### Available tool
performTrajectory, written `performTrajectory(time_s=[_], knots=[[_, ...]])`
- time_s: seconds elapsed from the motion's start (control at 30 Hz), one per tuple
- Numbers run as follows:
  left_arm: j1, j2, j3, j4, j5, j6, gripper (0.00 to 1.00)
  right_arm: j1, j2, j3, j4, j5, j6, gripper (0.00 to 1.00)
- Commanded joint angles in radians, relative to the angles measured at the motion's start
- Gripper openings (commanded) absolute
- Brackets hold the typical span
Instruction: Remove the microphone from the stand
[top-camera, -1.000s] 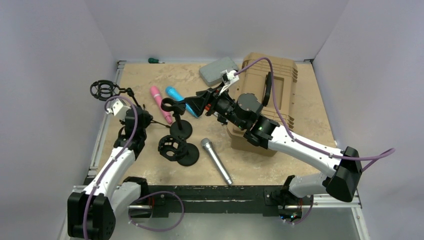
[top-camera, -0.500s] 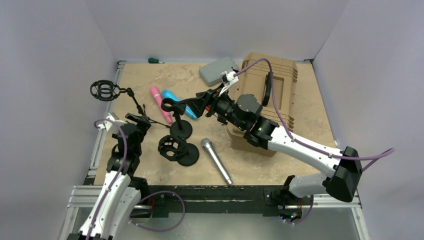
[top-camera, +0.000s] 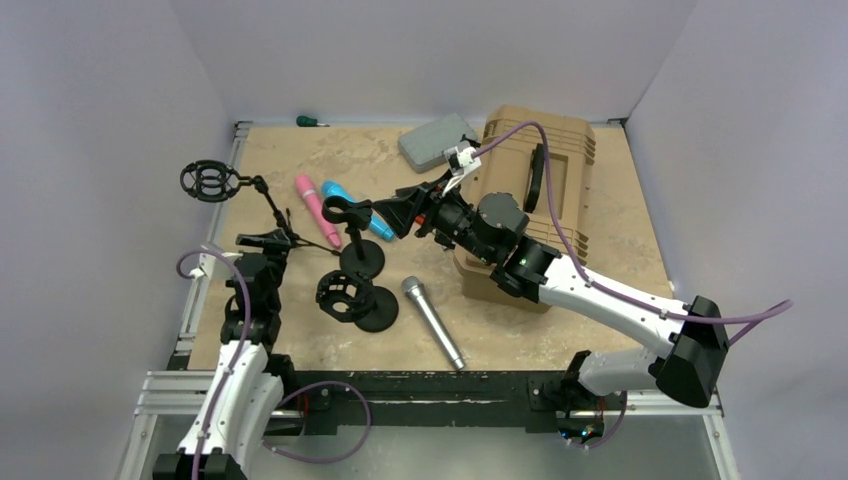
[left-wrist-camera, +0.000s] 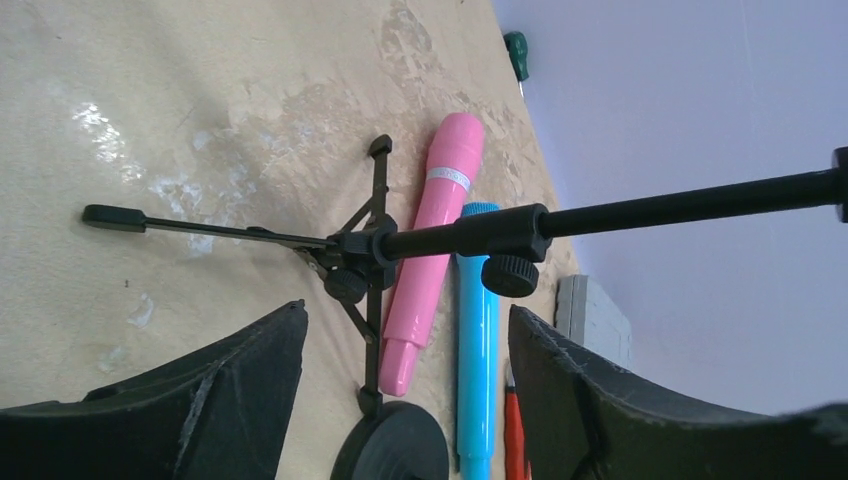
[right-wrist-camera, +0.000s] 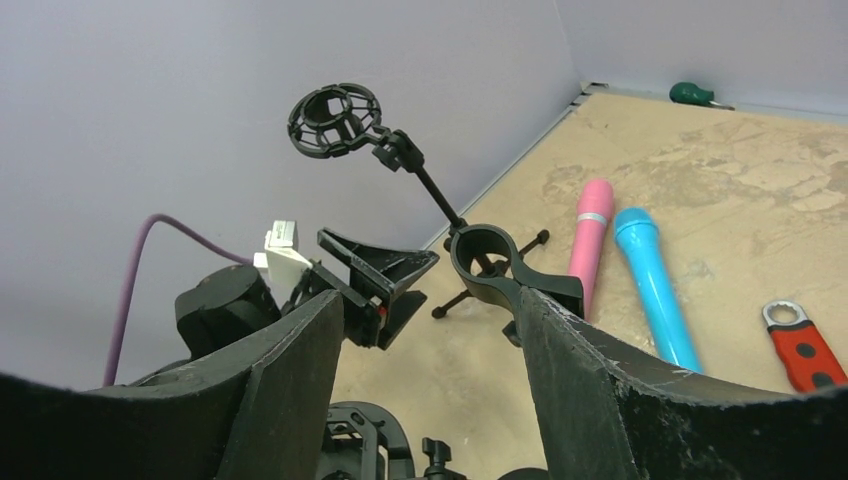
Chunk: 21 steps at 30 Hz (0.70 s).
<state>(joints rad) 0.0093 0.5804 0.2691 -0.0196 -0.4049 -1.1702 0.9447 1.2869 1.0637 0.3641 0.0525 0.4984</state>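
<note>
Three microphones lie flat on the table: a pink one (top-camera: 312, 205), a blue one (top-camera: 352, 207) beside it, and a silver one (top-camera: 432, 322) near the front. None sits in a stand. The round-base stand (top-camera: 360, 260) carries an empty clip (top-camera: 343, 212). My right gripper (top-camera: 398, 212) is open and empty, just right of that clip (right-wrist-camera: 490, 262), above the blue microphone (right-wrist-camera: 652, 290). My left gripper (top-camera: 262, 240) is open and empty, low by the tripod stand (left-wrist-camera: 368, 250), facing the pink (left-wrist-camera: 437, 240) and blue (left-wrist-camera: 478, 330) microphones.
The tripod stand's empty shock mount (top-camera: 210, 181) hangs at the far left. A second round-base stand with a shock mount (top-camera: 345, 294) stands in front. A tan case (top-camera: 545, 190), a grey box (top-camera: 436, 141) and a green screwdriver (top-camera: 310, 121) lie at the back, and a red opener (right-wrist-camera: 805, 352) lies mid-table.
My left arm has drawn back toward the near left edge, its gripper moving left and away from the stands. My right gripper has barely moved.
</note>
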Motion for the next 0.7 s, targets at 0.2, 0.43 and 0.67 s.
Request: performTrajectory(time_s=[0.2, 0.43, 0.67], knots=[[0.014, 0.138, 0.064, 0.186, 0.148, 0.014, 0.69, -0.009, -0.033, -0.016, 0.05, -0.008, -0.003, 0.64], [0.013, 0.171, 0.116, 0.199, 0.127, 0.041, 0.69, -0.01, -0.034, -0.019, 0.052, -0.005, -0.004, 0.64], [0.014, 0.276, 0.138, 0.26, 0.135, -0.007, 0.49, -0.011, -0.037, -0.023, 0.051, -0.002, -0.006, 0.64]])
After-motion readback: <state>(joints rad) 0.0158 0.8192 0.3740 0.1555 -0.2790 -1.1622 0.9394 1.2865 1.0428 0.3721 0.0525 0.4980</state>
